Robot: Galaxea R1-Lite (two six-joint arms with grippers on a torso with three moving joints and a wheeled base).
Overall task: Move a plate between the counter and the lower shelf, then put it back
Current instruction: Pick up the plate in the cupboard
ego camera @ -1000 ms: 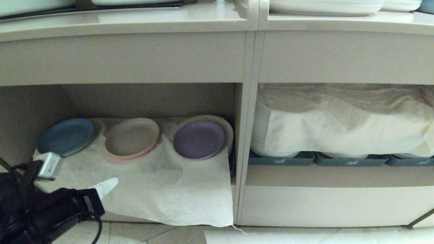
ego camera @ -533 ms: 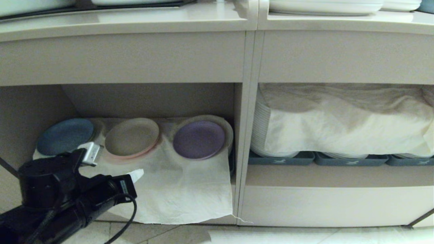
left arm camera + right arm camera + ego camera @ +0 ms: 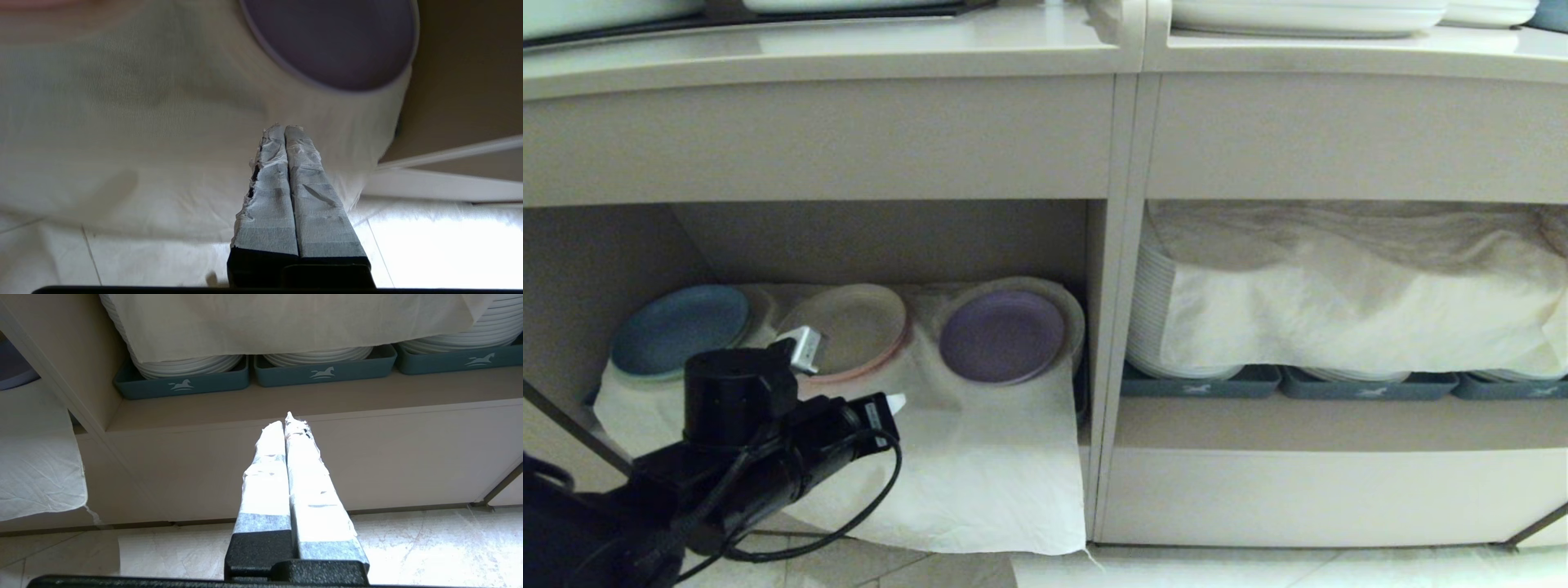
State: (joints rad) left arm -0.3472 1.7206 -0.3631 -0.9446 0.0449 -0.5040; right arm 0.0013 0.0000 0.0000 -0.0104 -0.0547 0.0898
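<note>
The head and right wrist views show trays [image 3: 182, 381].

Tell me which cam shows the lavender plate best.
Head view: the lavender plate shows whole, on its stack in the lower shelf niche. Left wrist view crops it at the frame edge. Right wrist view catches only a purplish sliver.

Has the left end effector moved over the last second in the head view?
Yes. The left end effector, shut, has travelled up and rightward across the white cloth, closer to the lavender plate on the lower shelf.

Matte plate [image 3: 1002, 336] (wrinkled cloth [image 3: 980, 465])
</note>
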